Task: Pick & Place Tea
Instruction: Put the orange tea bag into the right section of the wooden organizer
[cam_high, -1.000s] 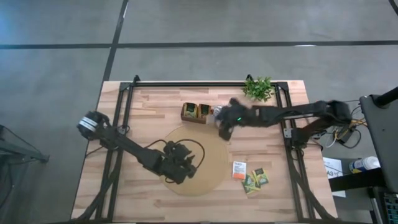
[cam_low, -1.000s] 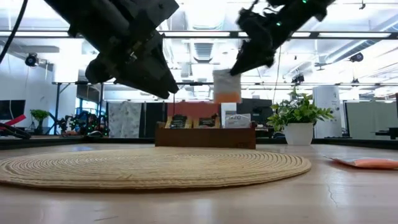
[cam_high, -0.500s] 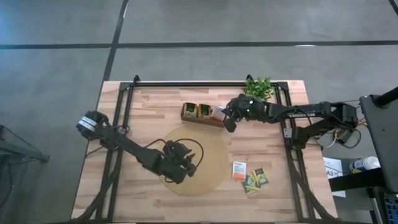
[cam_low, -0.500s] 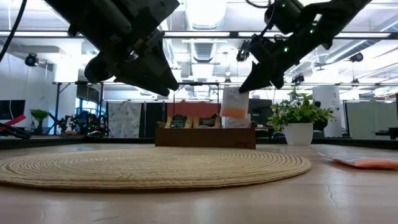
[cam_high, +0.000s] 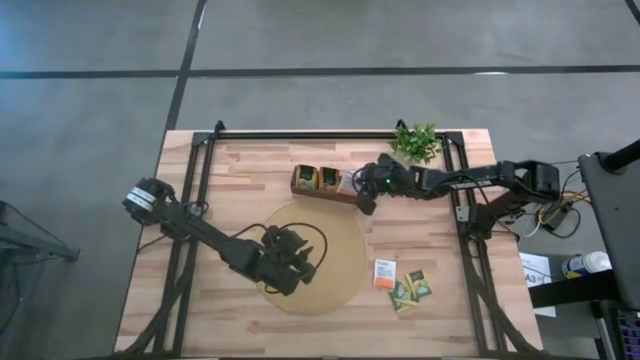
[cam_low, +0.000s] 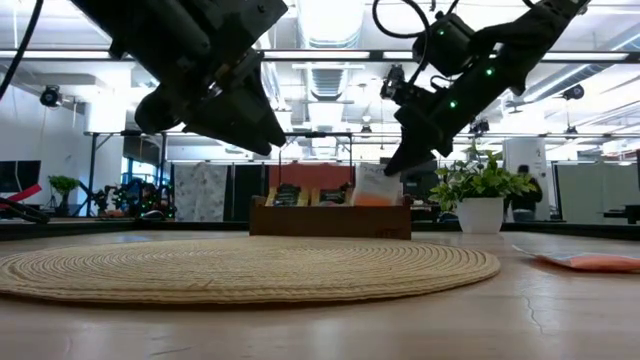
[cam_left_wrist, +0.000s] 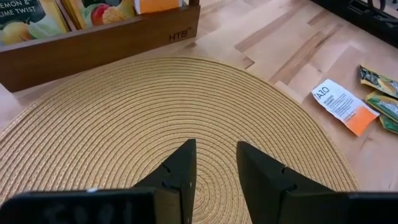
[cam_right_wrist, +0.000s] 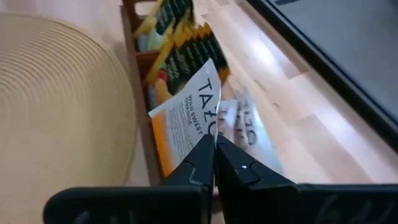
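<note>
White-and-orange paper tea sachet (cam_right_wrist: 186, 127), pinched between the right gripper (cam_right_wrist: 214, 148)'s fingers, has dropped from above into the dark brown wooden tray (cam_high: 325, 182)'s end compartment; release looks next. Left gripper (cam_left_wrist: 214, 163) hovers over the round woven mat (cam_left_wrist: 124, 124), fingers spread.

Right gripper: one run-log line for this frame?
right gripper: shut on white-and-orange sachet, lowering it into tray end compartment | left gripper: open, hovering over mat

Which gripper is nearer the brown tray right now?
Right. The right gripper is over the brown tray's right end, shut on a white-and-orange sachet. The left gripper hovers over the round mat, well short of the tray.
</note>
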